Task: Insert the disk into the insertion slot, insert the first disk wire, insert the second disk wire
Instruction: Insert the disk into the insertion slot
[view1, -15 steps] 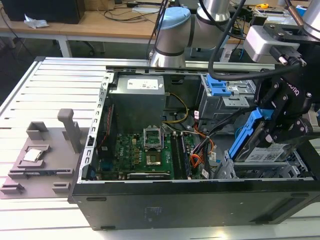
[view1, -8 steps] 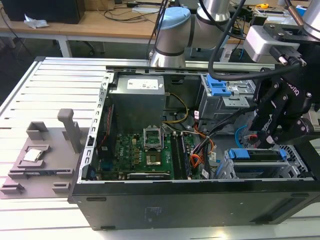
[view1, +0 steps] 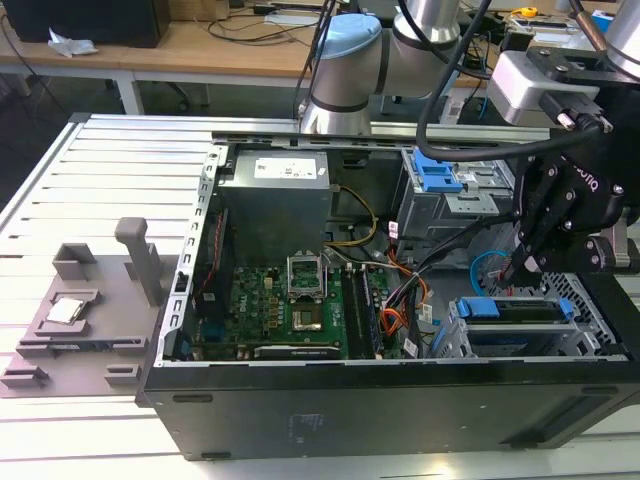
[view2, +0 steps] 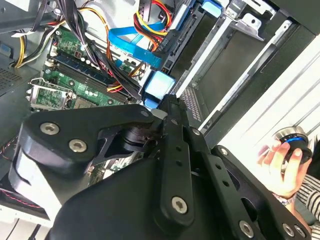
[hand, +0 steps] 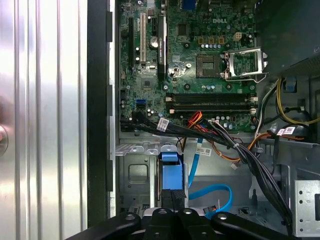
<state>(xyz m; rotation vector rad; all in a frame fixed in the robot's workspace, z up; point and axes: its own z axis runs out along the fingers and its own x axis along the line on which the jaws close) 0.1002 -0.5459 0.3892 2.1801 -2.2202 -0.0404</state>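
The disk, in its bright blue carrier, sits inside the insertion slot, a silver perforated cage at the case's front corner on the exterior view's right. My gripper hangs just above the disk's end, and its fingers look shut. I cannot see anything pinched between them. In the first wrist view the gripper hovers over the blue carrier tab. The second disk wire, light blue, loops loose beside it. The first disk wire, orange-red, lies among the black cable bundle near the motherboard.
A grey bay with blue latch stands behind the cage, with the power supply and motherboard further in. A grey fixture lies outside the case on the exterior view's left. A person's hand holds a black knob.
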